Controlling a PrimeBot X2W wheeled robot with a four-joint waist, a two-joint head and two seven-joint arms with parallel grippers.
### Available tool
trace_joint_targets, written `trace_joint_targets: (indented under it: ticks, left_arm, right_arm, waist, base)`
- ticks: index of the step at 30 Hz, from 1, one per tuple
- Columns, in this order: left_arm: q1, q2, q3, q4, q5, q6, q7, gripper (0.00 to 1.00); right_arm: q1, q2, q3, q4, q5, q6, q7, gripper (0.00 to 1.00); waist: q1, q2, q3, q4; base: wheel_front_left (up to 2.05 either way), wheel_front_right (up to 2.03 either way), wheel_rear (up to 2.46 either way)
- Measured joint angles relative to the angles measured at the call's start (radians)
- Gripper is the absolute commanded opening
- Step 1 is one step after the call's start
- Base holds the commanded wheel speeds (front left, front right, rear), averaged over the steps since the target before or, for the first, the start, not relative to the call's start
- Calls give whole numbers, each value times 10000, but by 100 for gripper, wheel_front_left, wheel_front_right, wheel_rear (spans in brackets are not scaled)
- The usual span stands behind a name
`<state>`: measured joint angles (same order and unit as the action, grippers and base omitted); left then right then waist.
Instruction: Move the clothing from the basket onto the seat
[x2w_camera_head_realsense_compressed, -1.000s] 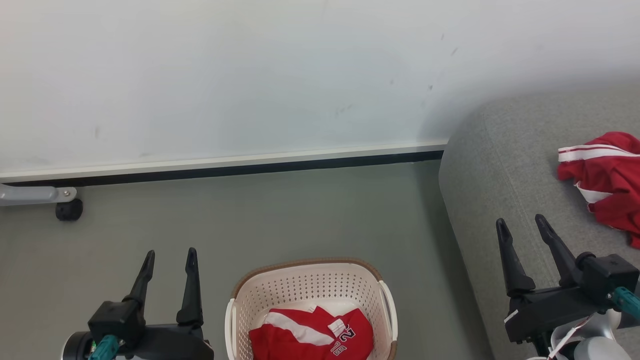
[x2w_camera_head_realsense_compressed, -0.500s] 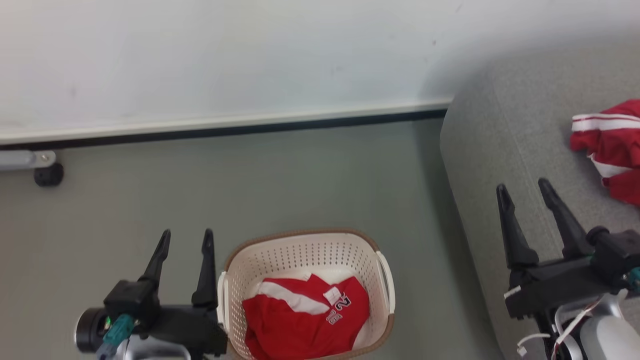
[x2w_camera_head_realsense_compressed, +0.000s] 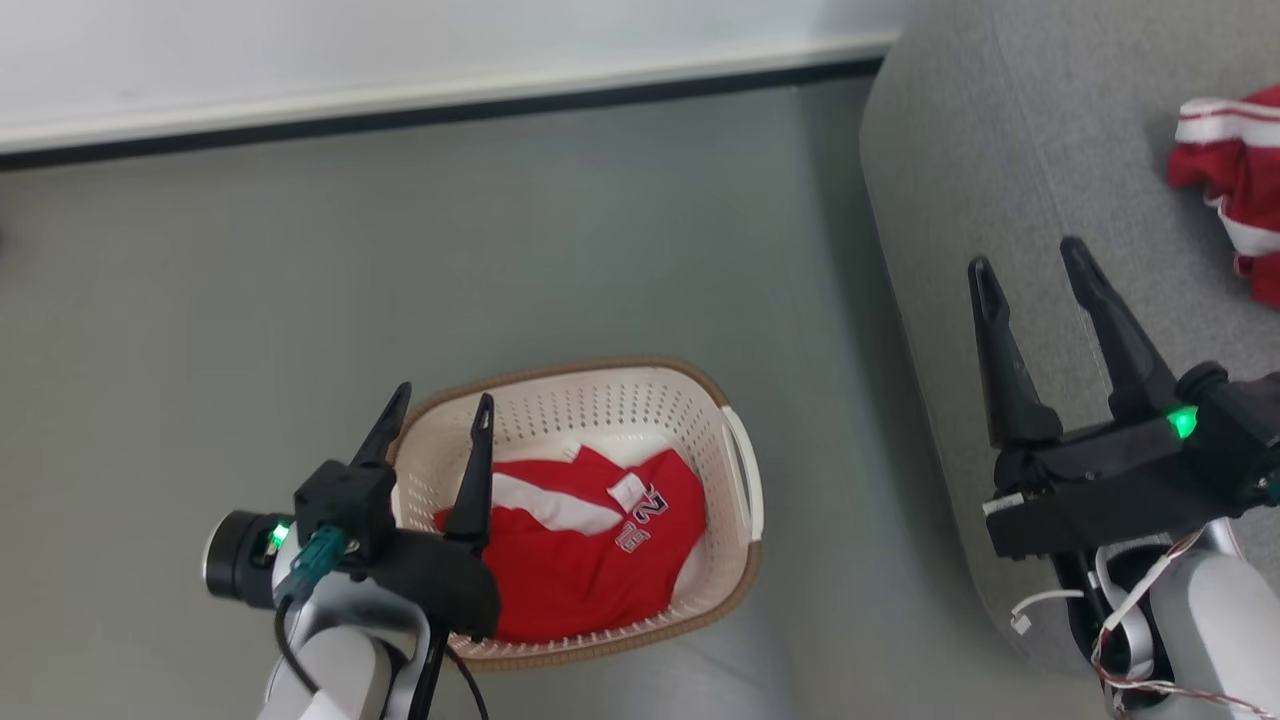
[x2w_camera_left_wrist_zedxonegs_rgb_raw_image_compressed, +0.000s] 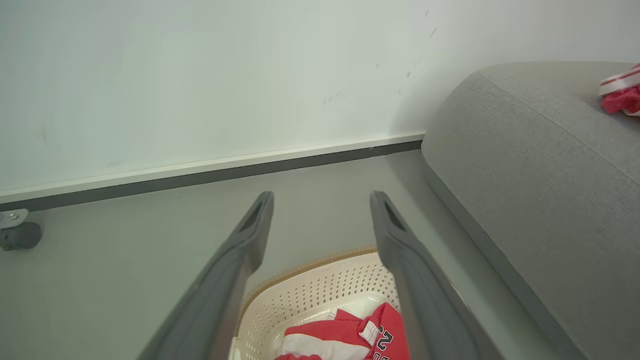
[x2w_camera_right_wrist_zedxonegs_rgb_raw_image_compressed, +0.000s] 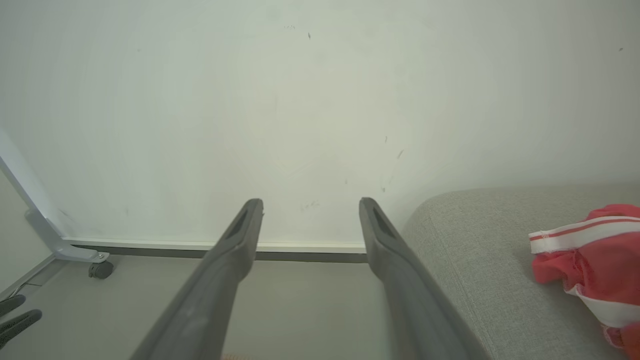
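Soft, even light fills every view, bright without glare, and the pale wall (x2w_camera_right_wrist_zedxonegs_rgb_raw_image_compressed: 320, 100) looks nearly washed out. In the left wrist view a faint broad shadow lies on that wall at two o'clock, beside the seat (x2w_camera_left_wrist_zedxonegs_rgb_raw_image_compressed: 525, 165). At six o'clock the left gripper's fingers (x2w_camera_left_wrist_zedxonegs_rgb_raw_image_compressed: 225, 290) go soft, unfocused.

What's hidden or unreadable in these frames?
- Head view: the left claw covers the basket's lower-left corner and part of the basket garment.
- Head and right wrist views: the seat garment, lying on the seat, is cut off by the right edge.
- Head view: the numerals on the basket garment are too small to read surely.
- Anything beneath the basket garment: hidden by it.
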<state>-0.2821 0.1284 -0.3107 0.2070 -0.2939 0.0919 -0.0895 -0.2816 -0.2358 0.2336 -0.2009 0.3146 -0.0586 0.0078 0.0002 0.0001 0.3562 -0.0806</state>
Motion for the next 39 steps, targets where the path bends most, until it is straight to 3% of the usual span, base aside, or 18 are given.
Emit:
trace_joint_targets:
  ticks: [12,19,28,39]
  left_arm:
    - [-1657,50,-943,1553,790,-541,631,100]
    - [-2447,560,-1300,2474,1392,-849,1070,100]
    - [-3486,1137,-1174,3331,1716,-1018,1511,100]
    - [-4474,1243,-961,4690,1802,-1089,1858,100]
  right_arm:
    - [-1279,339,174,-508,-31,58,-15,100]
    - [-1643,667,336,-562,8,59,-155,100]
    - [-2227,1043,451,-681,123,148,-460,100]
    - [-2792,1267,558,-186,198,236,-1009,100]
  waist:
    - [1,1,1741,-732]
    - [0,0,2777,-1188]
    - [0,1,4118,-1810]
    - [-1,2,5606,-2449]
  base:
    - [0,0,0]
    - [0,0,0]
    - [0,0,0]
    - [0,0,0]
